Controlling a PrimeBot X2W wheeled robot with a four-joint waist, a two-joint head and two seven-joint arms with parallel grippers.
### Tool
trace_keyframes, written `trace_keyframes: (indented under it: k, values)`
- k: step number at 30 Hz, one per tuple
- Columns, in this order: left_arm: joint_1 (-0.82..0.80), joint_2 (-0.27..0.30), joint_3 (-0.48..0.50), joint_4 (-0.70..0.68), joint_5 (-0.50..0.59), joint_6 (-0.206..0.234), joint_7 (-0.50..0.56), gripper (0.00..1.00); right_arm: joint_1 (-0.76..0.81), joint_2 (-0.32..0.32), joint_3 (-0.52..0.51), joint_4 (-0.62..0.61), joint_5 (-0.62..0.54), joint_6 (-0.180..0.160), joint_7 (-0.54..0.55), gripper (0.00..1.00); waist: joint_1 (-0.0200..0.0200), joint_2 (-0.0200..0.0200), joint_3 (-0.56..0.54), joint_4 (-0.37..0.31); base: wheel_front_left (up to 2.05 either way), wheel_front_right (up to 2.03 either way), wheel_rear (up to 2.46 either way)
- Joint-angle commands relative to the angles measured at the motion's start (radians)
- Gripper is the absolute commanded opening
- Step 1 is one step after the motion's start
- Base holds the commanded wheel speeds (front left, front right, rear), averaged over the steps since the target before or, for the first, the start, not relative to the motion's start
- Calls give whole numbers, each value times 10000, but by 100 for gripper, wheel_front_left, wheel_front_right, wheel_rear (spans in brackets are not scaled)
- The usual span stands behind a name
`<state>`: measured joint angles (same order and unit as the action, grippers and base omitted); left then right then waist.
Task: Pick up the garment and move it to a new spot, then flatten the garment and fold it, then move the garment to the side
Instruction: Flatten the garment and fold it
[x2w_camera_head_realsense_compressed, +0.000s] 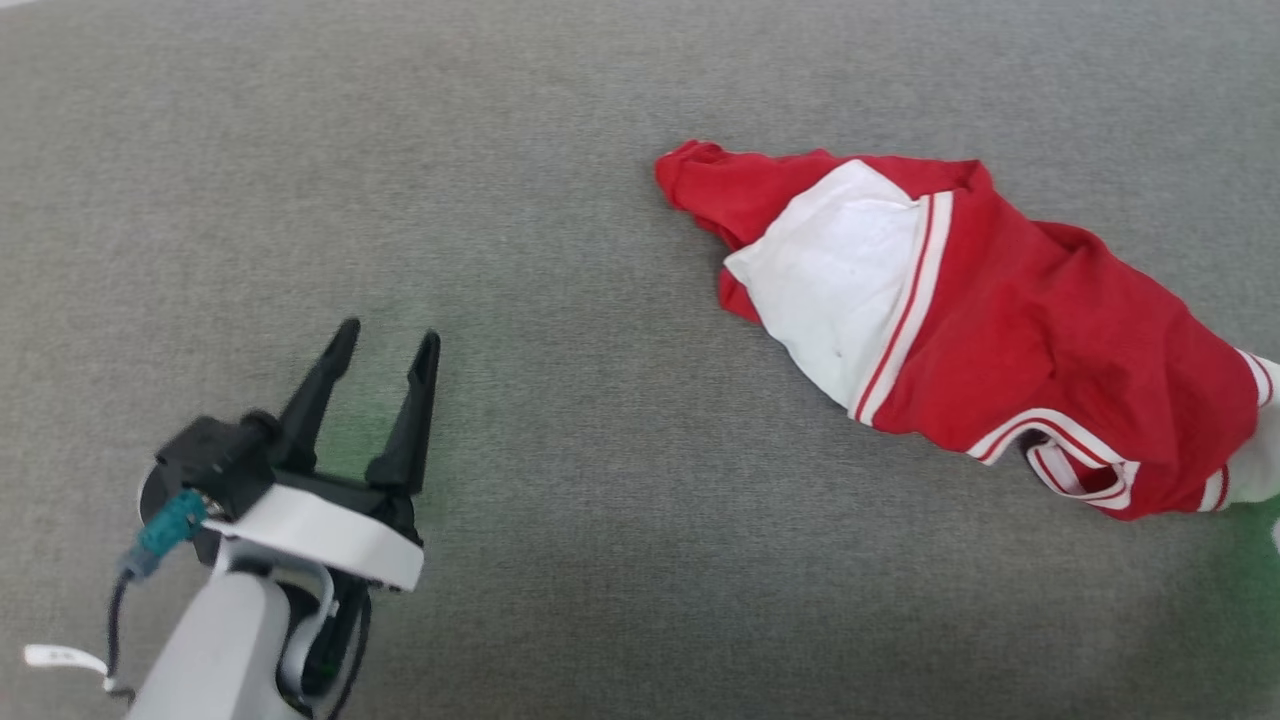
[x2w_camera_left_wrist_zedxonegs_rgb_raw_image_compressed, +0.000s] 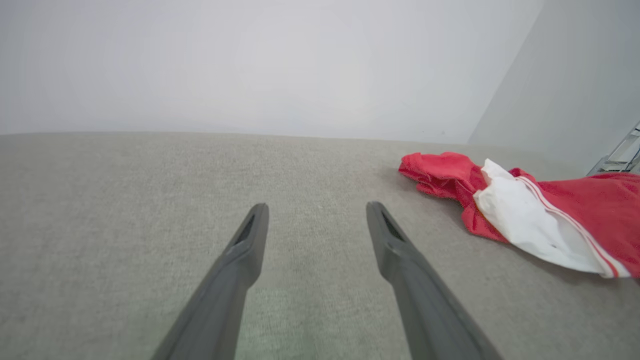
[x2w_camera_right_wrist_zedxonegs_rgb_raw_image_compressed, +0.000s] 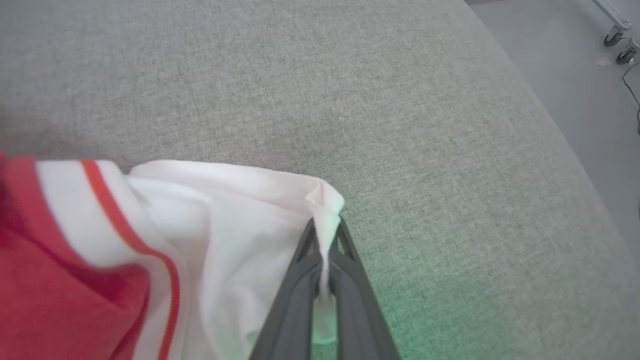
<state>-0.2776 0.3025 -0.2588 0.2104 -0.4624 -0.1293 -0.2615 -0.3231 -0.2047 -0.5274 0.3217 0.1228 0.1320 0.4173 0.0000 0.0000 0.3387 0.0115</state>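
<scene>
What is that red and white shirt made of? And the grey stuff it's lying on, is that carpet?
Shirt: probably a soft knit, cotton or a blend, with a matte finish. It lies limp and bunches into rounded folds, and the striped trim looks knitted in.
Surface: looks like woven grey upholstery cloth rather than carpet. It is matte, with a fine flecked weave and no visible pile, though I can't be certain.

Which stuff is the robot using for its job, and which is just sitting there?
For the job: garment, red and white; right gripper, pinching its white edge; left gripper, open.
Just there: grey padded surface; caster wheels; pale floor.
</scene>
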Motion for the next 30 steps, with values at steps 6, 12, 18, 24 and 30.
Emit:
trace_keyframes:
  k: [6, 12, 18, 24, 30]
  values:
    - [-801, 703, -619, -390, -351, -11, -51, 100, -196, 528, -112, 449, -77, -24, -1482, 100, 0, 0, -76, -484, 0, 0, 0]
    - [-2082, 2144, -2769, -395, -1236, -11, 321, 100, -58, 937, 25, -34, 157, -23, -3051, 100, 0, 0, -168, -1210, 0, 0, 0]
    - [-4659, 3450, -5951, -605, -3114, -11, 2879, 100, -68, 1328, 509, -738, 359, -23, -3759, 100, 0, 0, -44, -2004, 0, 0, 0]
    - [-6690, 3895, -7845, -348, -5149, 1, 4978, 100, -25, 1519, 1242, -894, 603, -23, -3890, 100, 0, 0, 160, -2664, 0, 0, 0]
    - [-7545, 4166, -8684, 365, -6061, 1, 5755, 100, 18, 1538, 1740, -652, 863, -23, -4158, 100, 0, 0, 320, -3079, 0, 0, 0]
